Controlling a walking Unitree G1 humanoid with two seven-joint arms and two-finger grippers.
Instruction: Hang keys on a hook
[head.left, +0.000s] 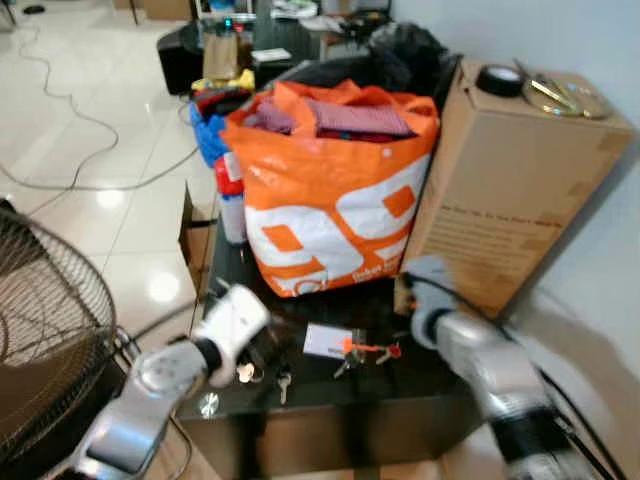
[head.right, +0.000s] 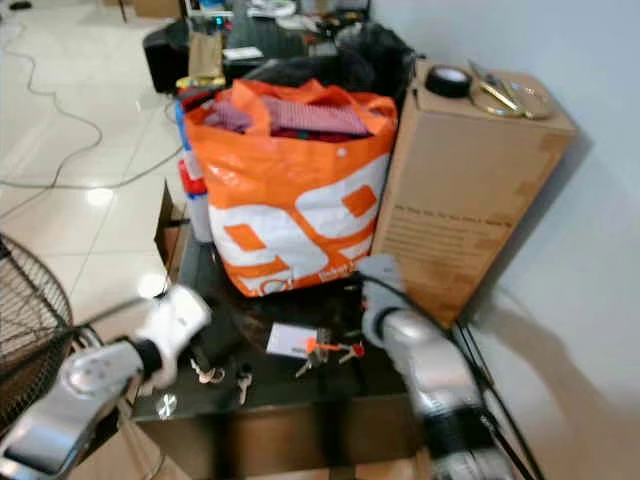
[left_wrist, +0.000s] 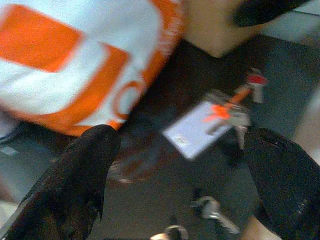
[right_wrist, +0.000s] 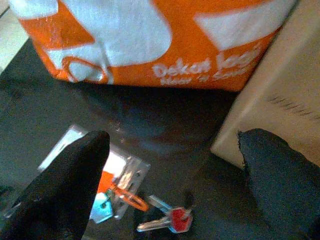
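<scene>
A bunch of keys (head.left: 358, 352) with an orange ring, a red-capped key and a pale card tag (head.left: 326, 341) lies on the black glass table (head.left: 330, 405), in front of the orange bag. My left gripper (left_wrist: 182, 140) hovers just left of the bunch, open, with the card (left_wrist: 197, 127) and keys (left_wrist: 235, 102) between and beyond its fingers. Two smaller loose keys (head.left: 283, 380) lie below it. My right gripper (right_wrist: 172, 140) is open a little above the table to the right, with the red key (right_wrist: 175, 219) and orange ring (right_wrist: 127, 197) under it.
An orange and white shopping bag (head.left: 330, 200) full of cloth stands behind the keys. To the right is a tall cardboard box (head.left: 510, 190) bearing a tape roll (head.left: 499, 80) and scissors (head.left: 550, 92), with the wall beyond. A fan grille (head.left: 40, 330) is at left and cables (head.left: 70, 110) cross the floor.
</scene>
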